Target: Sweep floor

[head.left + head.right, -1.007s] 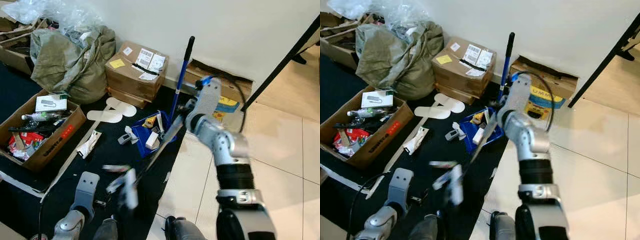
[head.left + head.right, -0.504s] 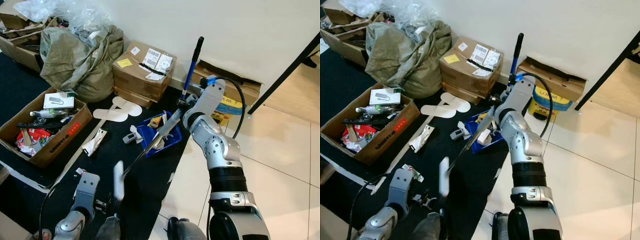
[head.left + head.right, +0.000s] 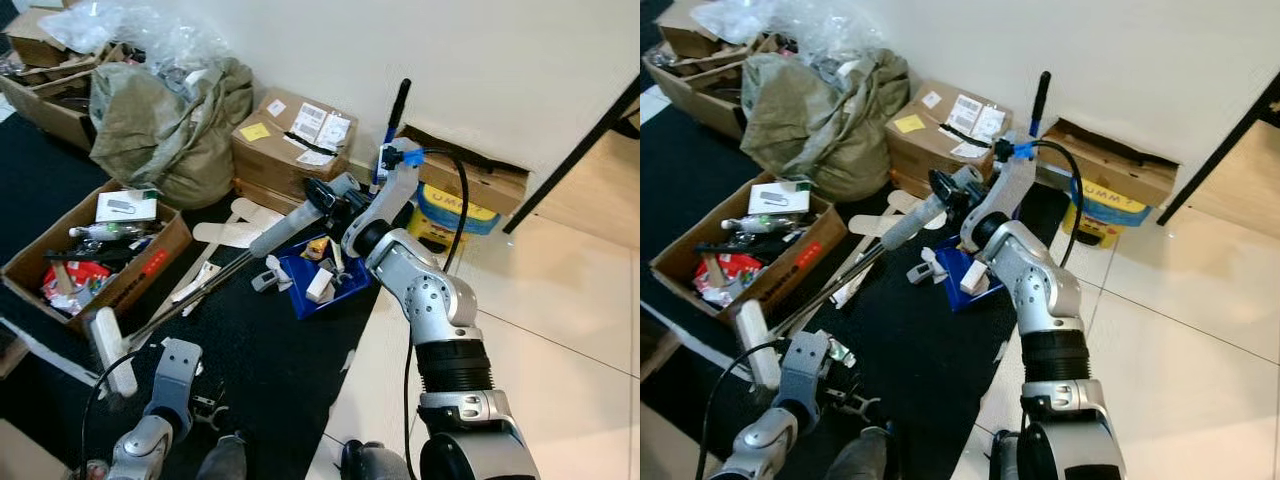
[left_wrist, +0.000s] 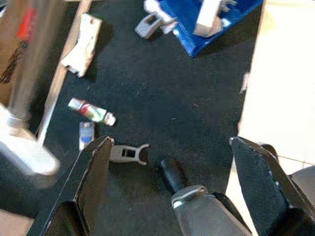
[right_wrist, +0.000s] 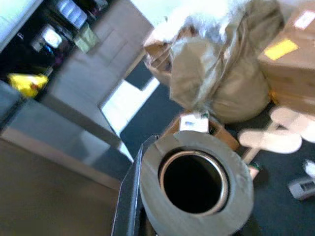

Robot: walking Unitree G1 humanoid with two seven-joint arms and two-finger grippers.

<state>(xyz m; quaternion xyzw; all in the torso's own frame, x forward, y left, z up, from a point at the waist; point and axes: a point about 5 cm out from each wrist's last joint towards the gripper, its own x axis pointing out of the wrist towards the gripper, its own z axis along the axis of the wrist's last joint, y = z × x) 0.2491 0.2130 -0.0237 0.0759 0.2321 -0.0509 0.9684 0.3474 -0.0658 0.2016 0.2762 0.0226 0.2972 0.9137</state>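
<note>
Your right gripper [image 3: 318, 192], clamped on the broom [image 3: 215, 272], has swung its head [image 3: 112, 350] from centre to near left. That stroke carries debris across the mat [image 3: 280, 350]; your left gripper [image 4: 170, 162] hangs wide open, empty.

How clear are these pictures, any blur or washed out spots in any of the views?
Left eye view: mostly sharp, evenly lit; the broom head is slightly soft. Left wrist view: the pale tile floor is blown out, and the pole at the edge is smeared. Right wrist view: background is blurred, overexposed at the plastic bags; the broom handle end is close and soft.
</note>
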